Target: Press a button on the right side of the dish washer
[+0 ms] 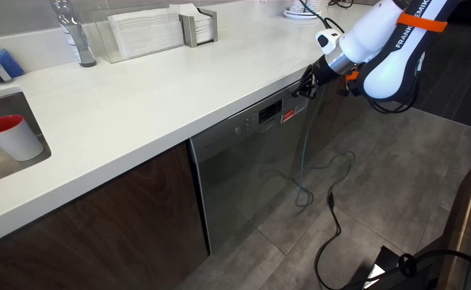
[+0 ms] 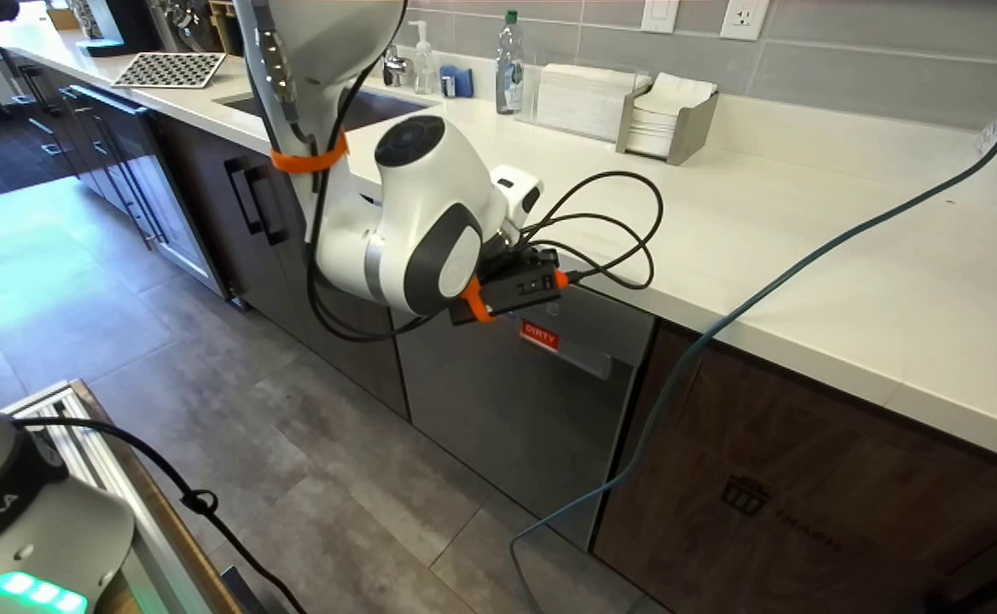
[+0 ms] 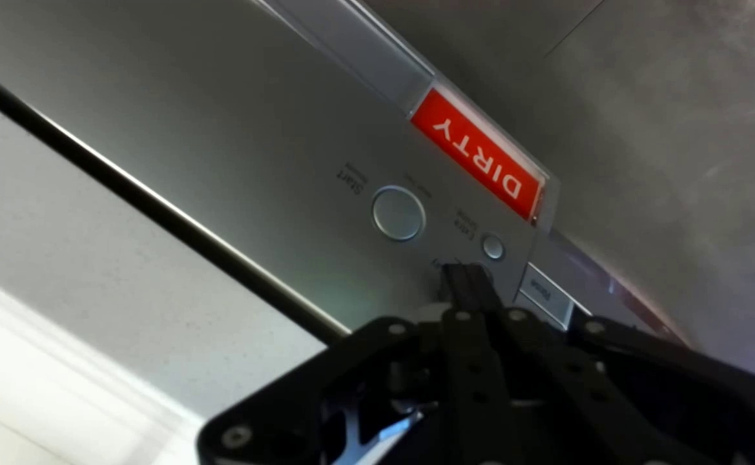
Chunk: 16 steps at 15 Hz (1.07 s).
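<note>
**One tool [image 3: 467, 268] pressed together at the right end of the dish washer [image 1: 239, 173]**

Beside it: two round buttons [image 3: 398, 214] in clear view, one big (Start), one small. Touching any button or not: can't tell. One red DIRTY label [image 3: 477, 154] near those. One blue-green cable [image 2: 696, 348] hangs across the dish washer's right edge. Dish washer sits under one counter [image 1: 146, 92]. Up there: two white paper stacks [image 1: 148, 34], one bottle [image 2: 510, 72]. Farthest: one cup [image 1: 19, 139] in one sink [image 1: 15, 105], one blue sponge [image 1: 9, 60].

A kitchen — dish washer [image 1: 235, 181] in front of the claw [image 3: 467, 270], bench [image 1: 158, 88] beside it, sink [image 1: 11, 104] well apart from it.
</note>
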{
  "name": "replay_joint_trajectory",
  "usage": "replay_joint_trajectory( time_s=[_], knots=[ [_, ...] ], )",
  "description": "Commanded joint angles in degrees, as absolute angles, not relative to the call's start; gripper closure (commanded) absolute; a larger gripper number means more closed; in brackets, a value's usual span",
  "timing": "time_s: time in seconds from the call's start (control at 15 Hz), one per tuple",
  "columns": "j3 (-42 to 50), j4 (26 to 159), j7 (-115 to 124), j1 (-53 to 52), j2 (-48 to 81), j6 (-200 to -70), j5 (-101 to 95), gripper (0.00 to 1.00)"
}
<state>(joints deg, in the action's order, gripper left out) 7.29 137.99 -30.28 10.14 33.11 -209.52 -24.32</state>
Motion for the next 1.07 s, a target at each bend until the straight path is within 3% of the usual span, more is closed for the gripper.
replay_joint_trajectory(
  time_s=[0.0, 1.0],
  knots=[
    [5.59, 135.49, -26.49, 10.78, 34.97, -210.29, -25.79, 1.0],
    [4.83, 136.2, -23.53, 11.13, 34.17, -211.59, -25.95, 1.0]
  ],
)
